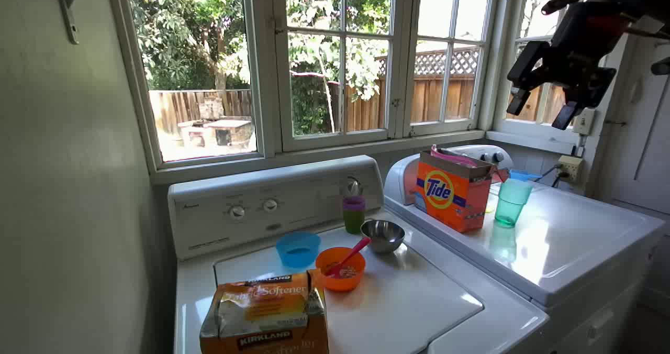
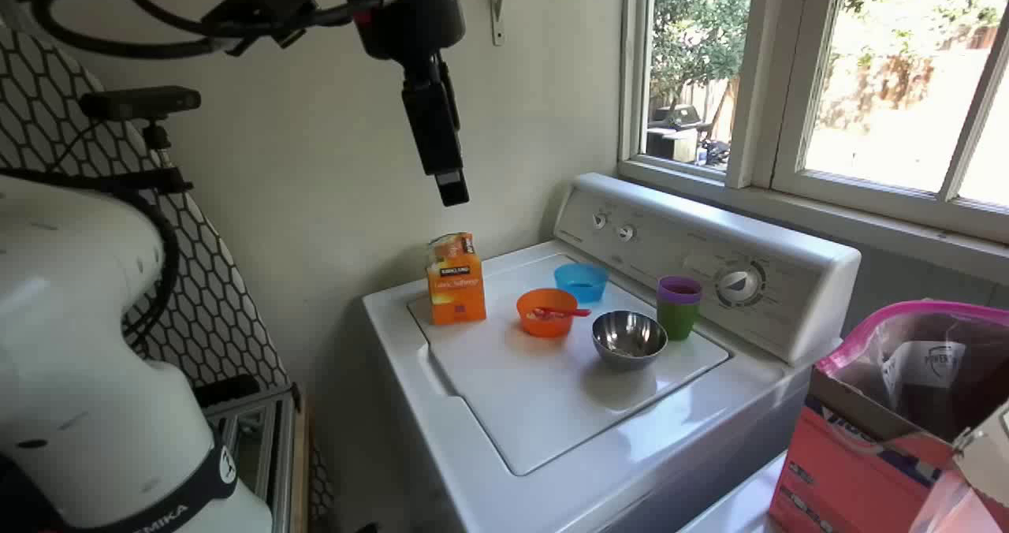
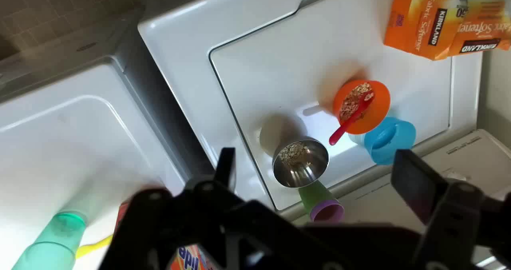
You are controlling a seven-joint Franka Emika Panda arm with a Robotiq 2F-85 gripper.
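The black tool (image 1: 539, 114) hangs in midair, higher than the white washer (image 2: 670, 416), its two fingers (image 3: 415, 182) spread wide apart. Framed between those fingers in the wrist view, a shiny metal bowl (image 3: 305, 174) sits upright on the washer's lid (image 2: 520, 391), near the edge facing a second white machine (image 1: 591, 228); pale, oat-like flakes (image 3: 292, 154) cover part of its mirror-bright inside. Just beside the bowl stands a green cup (image 3: 313, 194) with a purple top. Farther along the lid, a round, bright orange bowl (image 3: 377, 110) holds more flakes, and a red spoon (image 3: 351, 119) leans across them, its handle jutting past the rim. A blue bowl (image 3: 395, 142) sits just beside the orange one. An orange Kirkland fabric softener box (image 2: 457, 292) stands at the lid's opposite end. Over on the second machine, a Tide box (image 1: 453, 194) stands next to a translucent green tumbler (image 1: 513, 202), lit by daylight through paned windows (image 1: 343, 71).
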